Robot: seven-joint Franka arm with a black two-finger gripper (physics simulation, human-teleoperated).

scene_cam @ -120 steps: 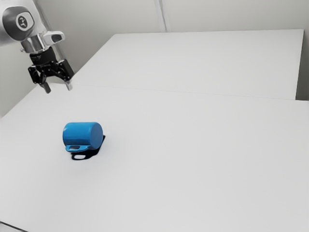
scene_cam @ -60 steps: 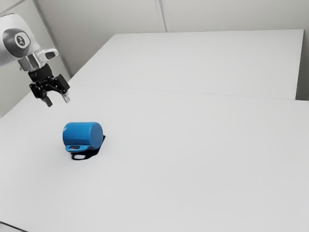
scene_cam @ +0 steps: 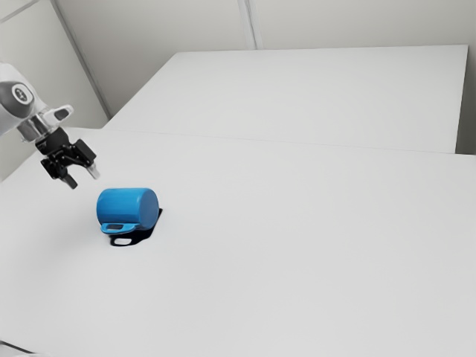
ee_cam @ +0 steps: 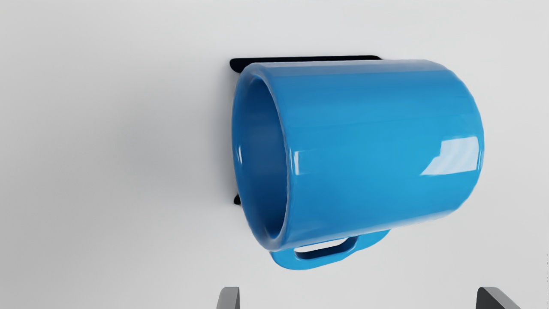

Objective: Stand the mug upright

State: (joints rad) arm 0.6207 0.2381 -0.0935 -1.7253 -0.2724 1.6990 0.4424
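Mug [scene_cam: 119, 206] lies sideways beyond the spread claw [scene_cam: 82, 179].

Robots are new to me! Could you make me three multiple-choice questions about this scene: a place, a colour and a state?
1. Where is the gripper in the exterior view?
A) Right of the mug
B) Left of the mug
C) Inside the mug

2. What colour is the mug?
A) Blue
B) Red
C) Green

3. How is the mug resting?
A) Upright
B) Upside down
C) On its side

1: B, its fingertips hang left of the mug in that view.
2: A, both views show blue.
3: C, its curved wall lies along the table.
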